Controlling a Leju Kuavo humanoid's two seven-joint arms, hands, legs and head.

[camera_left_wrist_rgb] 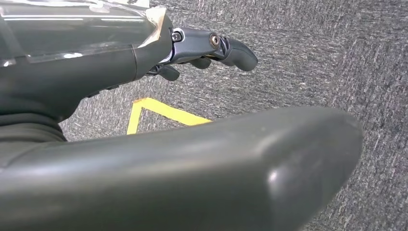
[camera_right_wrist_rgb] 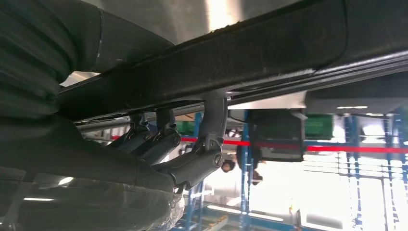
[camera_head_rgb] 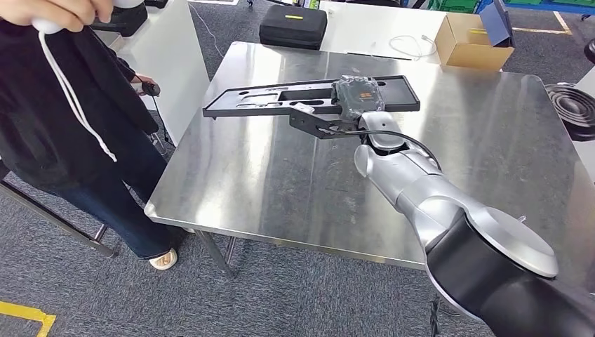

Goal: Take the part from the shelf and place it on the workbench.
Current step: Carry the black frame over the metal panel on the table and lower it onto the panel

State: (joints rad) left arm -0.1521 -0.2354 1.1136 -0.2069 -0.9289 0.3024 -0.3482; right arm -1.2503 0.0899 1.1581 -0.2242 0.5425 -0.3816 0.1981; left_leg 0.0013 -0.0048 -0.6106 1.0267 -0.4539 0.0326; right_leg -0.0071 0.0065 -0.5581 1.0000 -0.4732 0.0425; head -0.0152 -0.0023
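Counter: your steel counter takes up the middle of the head view, its bare top reflecting the lights, standing on grey carpet.
Person: someone in a dark top and jeans stands at the counter's left edge, a white cord hanging down the front of the top.
Right arm: your silver right arm reaches in from the lower right, across the counter toward the far side.
Part: the long flat black part lies lengthwise over the far half of the counter, with cut-outs along it; whether it rests fully on the steel or is held just above it, you cannot tell from these views.
Cardboard box: an open brown box sits on the white table beyond the counter, well apart from the part.
Black case: a closed black case sits on the white table beyond the counter's far edge.
Right robot hand: your right robot hand is on the part near its right end; in the right wrist view its fingers hook around the part's edge, so it grips the part.
Left robot hand: your left robot hand hangs over the carpet, fingers loosely extended, holding nothing.
Floor tape: a yellow tape corner lies on the carpet below that hand.
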